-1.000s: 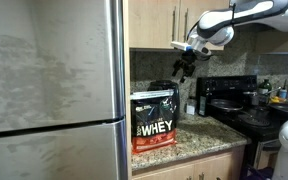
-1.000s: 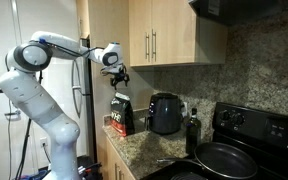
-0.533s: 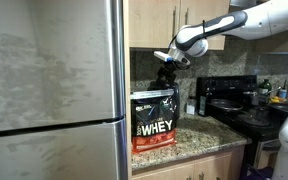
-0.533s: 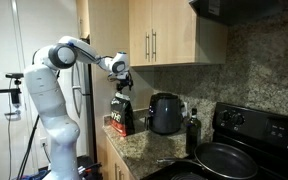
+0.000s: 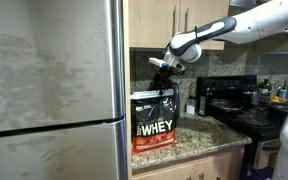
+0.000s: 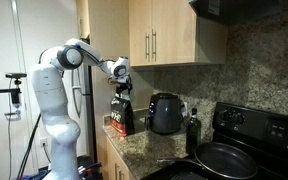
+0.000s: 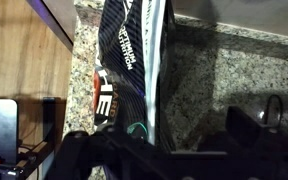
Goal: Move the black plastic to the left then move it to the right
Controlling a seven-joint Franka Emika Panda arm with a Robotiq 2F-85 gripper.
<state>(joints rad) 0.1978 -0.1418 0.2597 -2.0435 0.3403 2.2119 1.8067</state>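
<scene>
Jaws look spread wide in the wrist view. Gripper (image 7: 162, 152) is dark + blurry at the frame's bottom edge, nothing pinched between the fingers. Right under it sits the top seam of the black plastic (image 7: 134, 55), running lengthwise btwn them. In both exterior views the gripper (image 5: 165, 68) hovers just over the top edge; can't tell if it's touching. The black plastic (image 6: 119, 115) stands upright on the granite counter (image 5: 209, 135), near the fridge (image 5: 54, 90), air fryer (image 6: 164, 113) just beside it. Handling, my guess: soft, slick film, prob heavy w/ contents, so it'll drag on stone. Best hold: pinch the flat sealed top across its thin side. A shove up high may tip it.
</scene>
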